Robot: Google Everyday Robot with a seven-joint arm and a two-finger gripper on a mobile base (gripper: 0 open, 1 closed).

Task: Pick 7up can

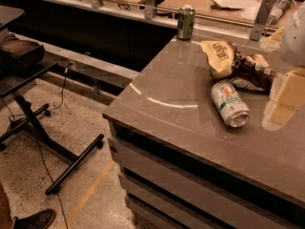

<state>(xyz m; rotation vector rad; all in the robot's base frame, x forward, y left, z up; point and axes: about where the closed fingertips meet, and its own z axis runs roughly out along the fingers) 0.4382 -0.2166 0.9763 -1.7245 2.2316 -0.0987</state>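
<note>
A grey counter with a glossy top fills the middle and right of the frame, its slatted front dropping toward the lower right. To its left lies a speckled floor crossed by an orange line. A black metal stand with long feet stands on that floor at the left, and a dark bag sits above it in the upper left.

The gripper, a cream-coloured blurred shape, hangs at the right edge of the frame over the counter top, below a white part of the arm. It is fully open. It holds nothing and is apart from the cans.

A crumpled yellow snack bag lies in the upper right part of the counter, overlapping a brown snack bag. The 7up can lies on its side just below these bags, its shiny end turned toward the lower right, just left of the gripper. A green can stands upright at the counter's far edge, top centre. A dark shoe shows at the lower left corner.
</note>
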